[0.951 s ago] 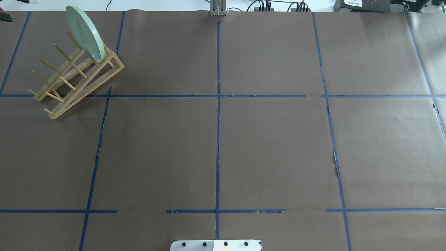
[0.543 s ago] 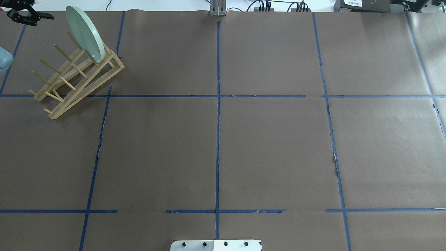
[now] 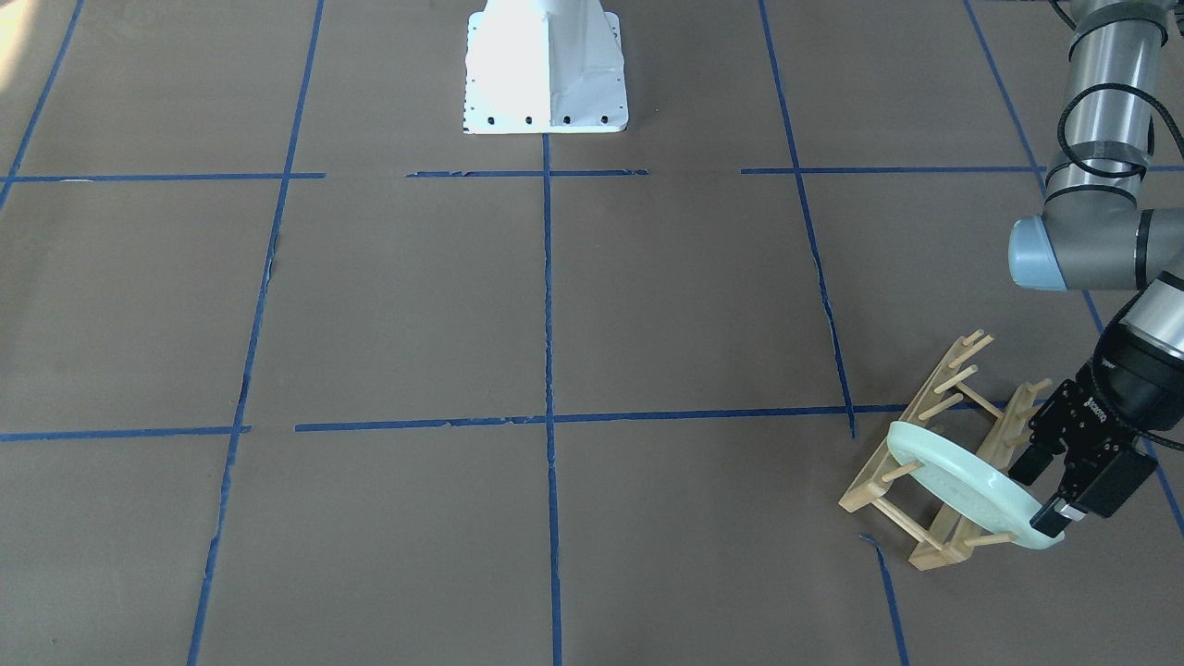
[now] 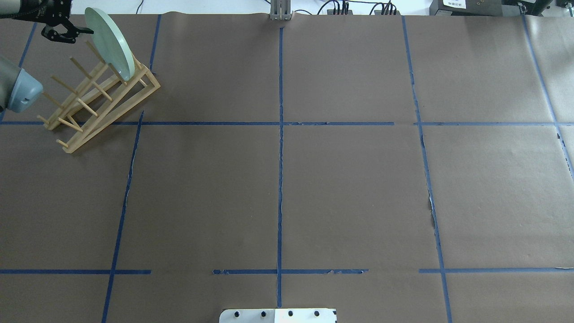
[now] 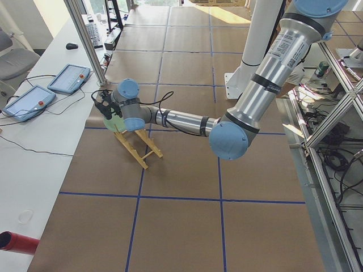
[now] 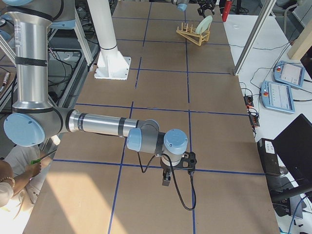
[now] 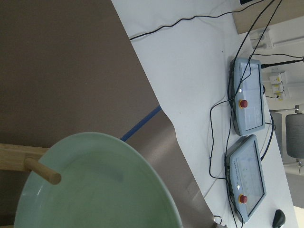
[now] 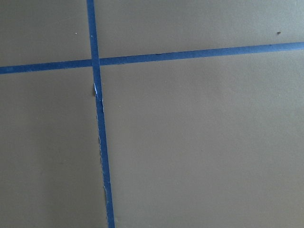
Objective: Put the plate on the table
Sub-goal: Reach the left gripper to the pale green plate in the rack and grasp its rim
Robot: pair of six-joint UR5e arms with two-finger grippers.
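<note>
The pale mint-green plate [image 4: 110,42] stands on edge between the pegs of a wooden rack [image 4: 112,96] at the far left of the brown-paper table [image 4: 350,188]. My left gripper [image 4: 71,36] is open beside the plate's upper rim, with one fingertip close to it; I cannot tell whether they touch. In the front-facing view the left gripper [image 3: 1036,490] is at the plate's [image 3: 962,490] right, near end. The left wrist view shows the plate [image 7: 95,190] close up with a peg across it. My right gripper [image 6: 167,178] hangs low over the table far from the rack; it is open.
The white robot base [image 3: 546,69] stands at the table's near-middle edge. Two teach pendants [image 7: 249,102] lie on the white bench beyond the table edge behind the rack. Blue tape lines divide the paper into squares.
My left arm came in from the left edge, and its open gripper moved right and slightly down to the plate's rim. The plate and rack have not moved.
</note>
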